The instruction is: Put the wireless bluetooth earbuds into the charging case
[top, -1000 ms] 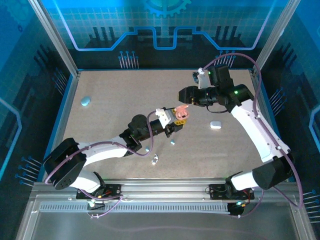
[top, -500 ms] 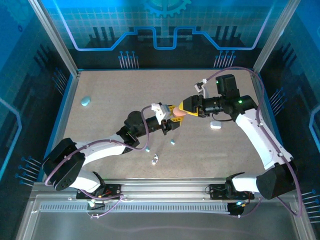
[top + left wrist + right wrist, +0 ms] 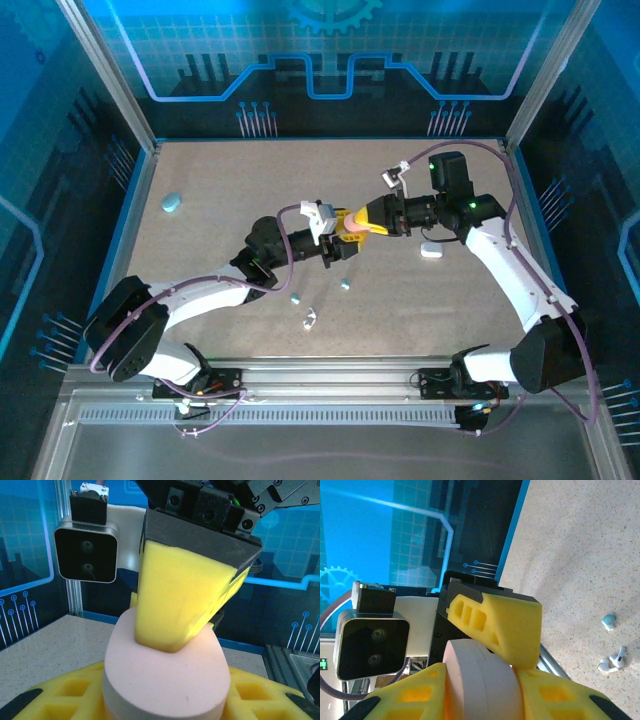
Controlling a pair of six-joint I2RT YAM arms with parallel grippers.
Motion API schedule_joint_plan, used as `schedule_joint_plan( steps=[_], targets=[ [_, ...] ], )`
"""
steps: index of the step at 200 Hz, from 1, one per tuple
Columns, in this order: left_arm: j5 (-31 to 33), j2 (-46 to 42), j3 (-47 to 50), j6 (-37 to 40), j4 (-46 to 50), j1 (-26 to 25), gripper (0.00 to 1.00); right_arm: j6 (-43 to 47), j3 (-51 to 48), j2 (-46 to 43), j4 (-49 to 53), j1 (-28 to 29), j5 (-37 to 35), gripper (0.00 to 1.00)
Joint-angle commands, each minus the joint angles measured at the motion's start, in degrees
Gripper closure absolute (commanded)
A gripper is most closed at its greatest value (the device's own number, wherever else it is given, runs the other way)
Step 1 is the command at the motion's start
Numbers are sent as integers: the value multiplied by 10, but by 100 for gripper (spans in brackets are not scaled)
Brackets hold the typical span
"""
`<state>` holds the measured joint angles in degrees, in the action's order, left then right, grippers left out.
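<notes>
My left gripper [image 3: 343, 243] and right gripper [image 3: 366, 225] both clamp the pink pebble-shaped plastic case [image 3: 165, 675]; the tiny white plastic earbuds [image 3: 614, 660] lie on the table, not yet inserted.

Pink case [image 3: 165, 680], yellow fingers [image 3: 175, 595], speckled beige table [image 3: 220, 200].

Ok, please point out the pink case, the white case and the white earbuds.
pink case [image 3: 165, 675]: left wrist view, its flat pink face.
white case [image 3: 431, 250]: top external view, its middle.
white earbuds [image 3: 615, 661]: right wrist view, the pair's middle.
</notes>
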<state>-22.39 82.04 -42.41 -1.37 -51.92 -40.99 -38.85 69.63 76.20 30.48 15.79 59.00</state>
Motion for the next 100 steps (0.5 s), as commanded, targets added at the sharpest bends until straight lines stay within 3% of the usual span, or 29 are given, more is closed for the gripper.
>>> schedule_joint_plan(
  steps=[1,40,54,72,100],
  targets=[
    [0,-19,-27,-3,26,9,54,-25,-19,-13,-31,-11,-4,75],
    [39,-21,-34,28,113,9,45,-91,-52,-19,-107,-16,-53,80],
    [55,-25,-26,29,118,11,34,-113,-64,-15,-135,-20,-66,81],
    [77,-35,-13,36,139,14,30,-138,-83,-6,-184,-29,-89,81],
    [137,-72,21,34,165,15,24,-117,-105,33,-212,-44,-194,80]
  ],
)
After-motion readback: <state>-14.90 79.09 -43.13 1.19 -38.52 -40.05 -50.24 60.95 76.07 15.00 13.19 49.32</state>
